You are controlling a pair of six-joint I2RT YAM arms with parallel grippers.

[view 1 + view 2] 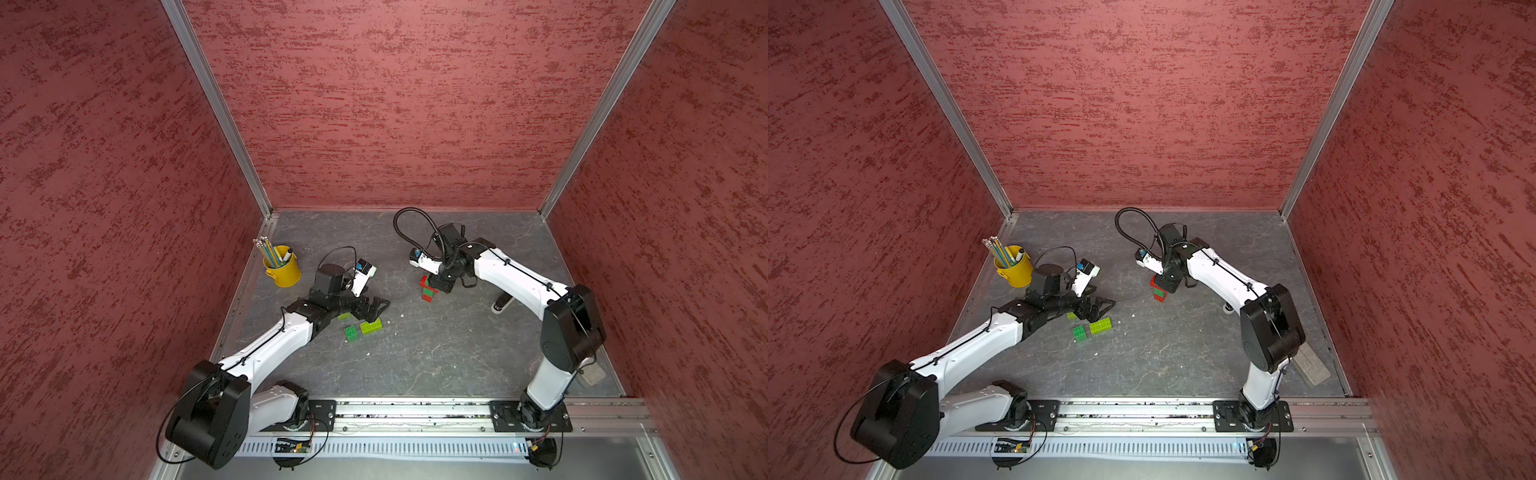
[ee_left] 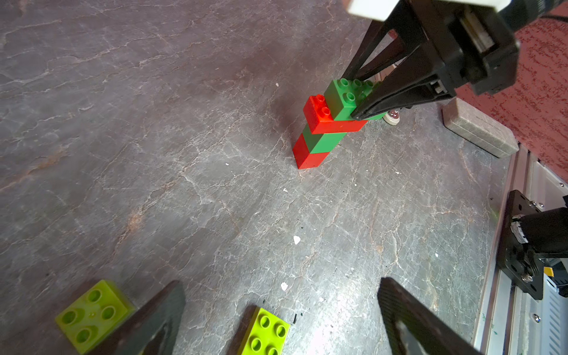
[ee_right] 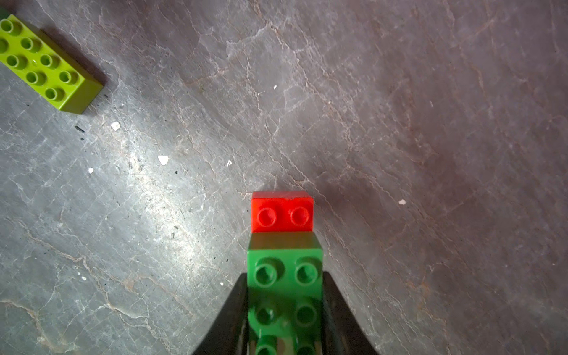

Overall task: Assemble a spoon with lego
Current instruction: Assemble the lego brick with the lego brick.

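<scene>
Left wrist view: the spoon [image 2: 325, 132], part built, stands upright on the table [image 2: 153, 123]. It is 4 bricks, red and dark green by turns; the lower 2 make the narrow stem, the upper 2 are longer and stepped sideways. The right gripper [image 2: 353, 96] is clamped across the top brick [image 2: 344, 95], jaws narrow, 1 on each long side. The right wrist view shows that brick pinched between them, with 2 red studs bare beyond it. This grip probably finishes setting the top brick in place on the tall, thin stack. The left gripper [image 2: 282, 284] hovers well above the table with jaws wide, holding nothing. A lime oblong [image 2: 264, 333] lies below, between its fingers, and a lime square [image 2: 92, 316] lies just outside 1 finger. In both top views a green square [image 1: 351, 333] sits just beside the oblong, well apart from the spoon. The wide stance suits picking the next head piece.
</scene>
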